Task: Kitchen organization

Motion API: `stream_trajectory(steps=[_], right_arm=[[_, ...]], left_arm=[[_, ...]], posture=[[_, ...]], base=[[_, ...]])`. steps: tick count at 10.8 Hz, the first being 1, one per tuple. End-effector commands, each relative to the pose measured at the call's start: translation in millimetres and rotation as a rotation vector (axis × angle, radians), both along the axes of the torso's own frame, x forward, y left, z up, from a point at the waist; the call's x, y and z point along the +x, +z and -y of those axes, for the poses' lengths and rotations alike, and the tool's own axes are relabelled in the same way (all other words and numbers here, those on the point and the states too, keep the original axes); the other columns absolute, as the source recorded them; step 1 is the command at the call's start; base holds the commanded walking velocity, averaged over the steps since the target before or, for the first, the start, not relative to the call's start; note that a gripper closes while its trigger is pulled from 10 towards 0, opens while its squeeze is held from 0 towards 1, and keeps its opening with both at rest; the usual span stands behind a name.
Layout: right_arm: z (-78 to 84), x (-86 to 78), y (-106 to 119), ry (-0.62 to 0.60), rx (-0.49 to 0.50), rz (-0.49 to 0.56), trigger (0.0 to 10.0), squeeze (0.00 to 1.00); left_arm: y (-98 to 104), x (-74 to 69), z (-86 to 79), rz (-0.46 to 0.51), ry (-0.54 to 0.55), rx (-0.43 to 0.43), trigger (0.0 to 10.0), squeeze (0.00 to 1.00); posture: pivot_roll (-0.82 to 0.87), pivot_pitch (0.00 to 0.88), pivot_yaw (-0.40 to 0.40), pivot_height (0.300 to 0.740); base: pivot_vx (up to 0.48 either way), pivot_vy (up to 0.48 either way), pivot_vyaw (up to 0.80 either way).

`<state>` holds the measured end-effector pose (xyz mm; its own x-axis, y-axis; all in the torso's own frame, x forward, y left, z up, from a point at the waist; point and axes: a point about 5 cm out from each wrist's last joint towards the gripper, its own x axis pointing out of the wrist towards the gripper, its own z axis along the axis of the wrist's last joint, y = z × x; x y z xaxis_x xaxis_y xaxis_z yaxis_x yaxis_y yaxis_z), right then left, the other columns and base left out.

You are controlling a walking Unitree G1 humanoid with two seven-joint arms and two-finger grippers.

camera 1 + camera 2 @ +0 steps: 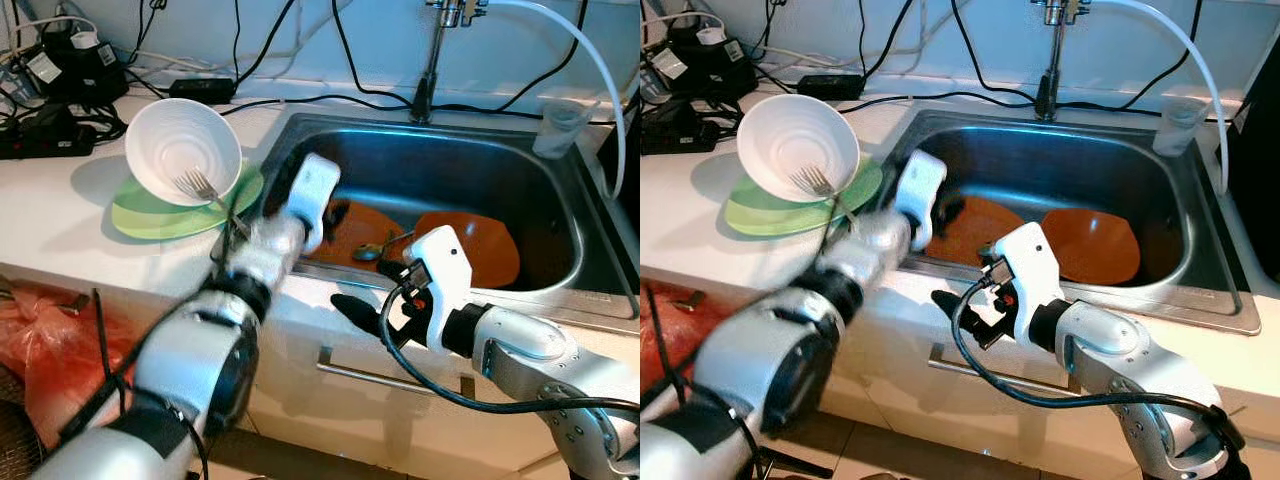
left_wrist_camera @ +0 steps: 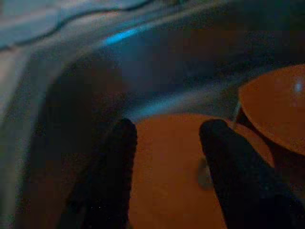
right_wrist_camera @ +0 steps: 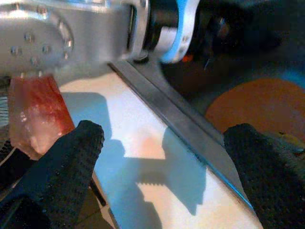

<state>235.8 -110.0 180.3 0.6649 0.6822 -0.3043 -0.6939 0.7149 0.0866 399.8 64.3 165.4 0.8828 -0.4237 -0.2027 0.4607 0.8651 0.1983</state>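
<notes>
Silver and big, the left arm fills the near corner and reaches into the sink (image 1: 560, 180). Its left gripper (image 2: 167, 157) is down inside, just above an orange plate (image 2: 167, 181). The two black fingers (image 2: 119, 162) are apart and hold nothing. A spoon (image 1: 372, 249) lies on this plate. A second orange plate (image 1: 480, 245) lies beside it in the sink, and the two look like they overlap a little.

Over the front edge of the white surface (image 1: 60, 230) hangs the right gripper (image 3: 157, 162), just outside the sink. Its fingers (image 3: 71, 157) are spread wide and hold nothing.

On the surface by the sink sits a green plate (image 1: 135, 215). A white bowl (image 1: 183, 150) rests on it, tipped up on its side. A fork (image 1: 205, 190) leans in the bowl.

A tap (image 1: 430, 60) stands behind the sink. A clear cup (image 1: 560, 128) sits at the far corner. Black cables (image 1: 60, 110) lie at the back of the surface. A red bag (image 1: 40, 340) is down low beside the cupboard.
</notes>
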Motion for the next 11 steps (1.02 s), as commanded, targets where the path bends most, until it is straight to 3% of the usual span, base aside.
stream_trajectory(steps=[1, 2, 4, 5, 8, 10, 11], right_arm=[[-3.9, -0.1, -1.4, 0.024, 0.01, -0.008, 10.0, 0.0], [-7.3, 2.3, -1.6, 0.032, 0.018, -0.003, 10.0, 0.0], [-9.7, 5.6, -1.9, 0.043, 0.024, 0.006, 10.0, 0.0], [-9.8, 6.3, -2.2, 0.044, 0.024, 0.007, 10.0, 0.0], [-10.7, 8.9, -4.9, 0.057, 0.022, 0.005, 10.0, 0.0], [-11.5, 10.4, -7.1, 0.065, 0.022, 0.003, 10.0, 0.0], [-13.6, 10.9, -9.0, 0.073, 0.021, 0.002, 10.0, 0.0]], left_arm=[[9.1, 2.4, 0.0, 0.042, -0.026, 0.029, 10.0, 1.0], [18.4, 4.7, -2.4, 0.09, -0.049, 0.055, 10.0, 1.0], [34.5, 8.3, -7.9, 0.183, -0.117, 0.204, 10.0, 1.0], [39.4, 10.3, -14.1, 0.213, -0.1, 0.238, 10.0, 1.0], [49.8, 15.2, -54.3, 0.287, 0.033, 0.294, 10.0, 1.0], [55.0, 14.9, -70.7, 0.274, 0.037, 0.27, 10.0, 1.0], [56.9, 15.6, -83.8, 0.207, 0.101, 0.142, 10.0, 1.0]], posture=[[-0.11, 0.0, 0.072, 0.74], [-0.1, 0.0, 0.071, 0.74], [-0.08, 0.0, 0.071, 0.74], [-0.08, 0.0, 0.069, 0.74], [-0.05, 0.0, 0.053, 0.74], [-0.03, 0.0, 0.049, 0.74], [-0.01, 0.0, 0.048, 0.74]], base=[[0.0, 0.0, 0.0], [0.0, 0.0, 0.0], [0.0, 0.0, 0.0], [0.0, 0.0, 0.0], [0.0, 0.0, 0.0], [0.0, 0.0, 0.0], [0.0, 0.0, 0.0]])
